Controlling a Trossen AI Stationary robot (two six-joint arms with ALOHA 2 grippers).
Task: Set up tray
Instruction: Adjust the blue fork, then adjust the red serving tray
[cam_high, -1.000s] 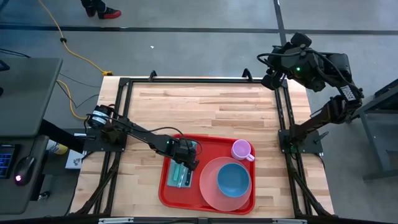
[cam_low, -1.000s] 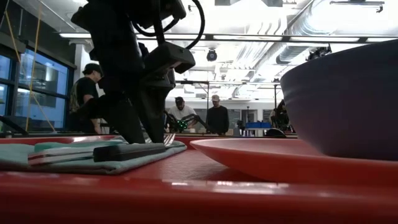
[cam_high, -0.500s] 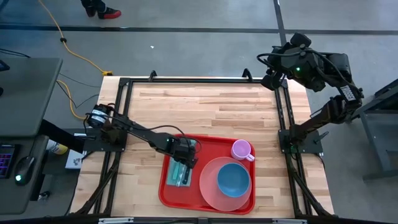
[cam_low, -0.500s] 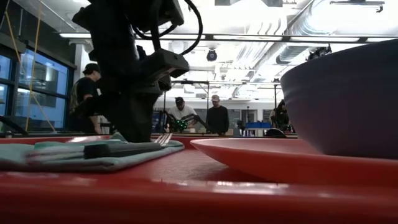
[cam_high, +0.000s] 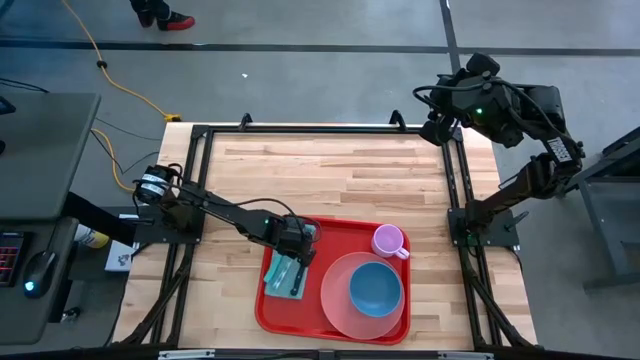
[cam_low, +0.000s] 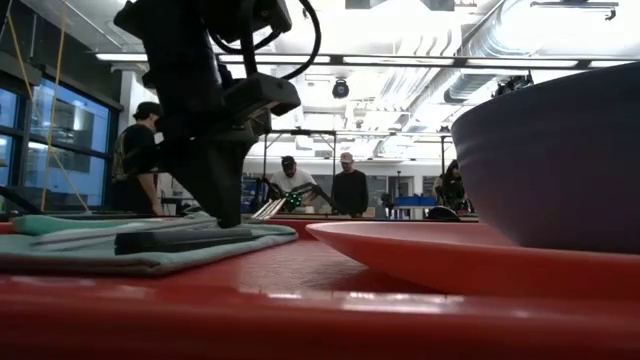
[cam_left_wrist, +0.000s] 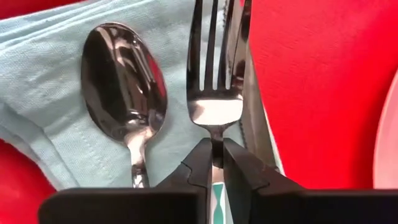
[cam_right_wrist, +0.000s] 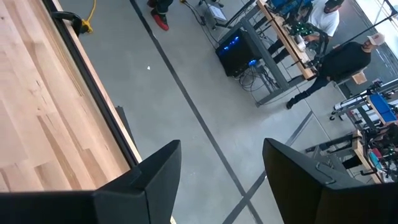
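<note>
The red tray (cam_high: 335, 232) lies at the table's near middle. On its left part is a light blue napkin (cam_high: 281, 274) (cam_left_wrist: 50, 93) bearing a spoon (cam_left_wrist: 124, 81), a fork (cam_left_wrist: 214, 68) and a knife (cam_left_wrist: 250, 127). My left gripper (cam_high: 296, 256) (cam_left_wrist: 216, 149) stands over the napkin's far end, shut on the fork. A salmon plate (cam_high: 340, 300) holding a blue bowl (cam_high: 375, 287) and a pink cup (cam_high: 388, 241) fill the tray's right part. My right gripper (cam_right_wrist: 221, 180) is open, raised beyond the table's far right corner. My left gripper pinches the fork's thin neck (cam_left_wrist: 216, 138), just behind the tines, between its two fingertips. The fingers come steeply from above, one on each side of the neck. The tine end (cam_low: 270, 208) stands slightly raised over the napkin; the handle end sticks out past the gripper, toward the napkin's near end.
Bare wooden tabletop (cam_high: 330, 170) stretches from the tray to the far edge. Black frame rails (cam_high: 195, 180) run along the table's left and right sides. People stand in the room beyond the table (cam_low: 350, 190).
My left gripper has shut on the fork's neck. The fork's tine end has risen a little, and the napkin with the cutlery has shifted slightly toward the table's left edge.
</note>
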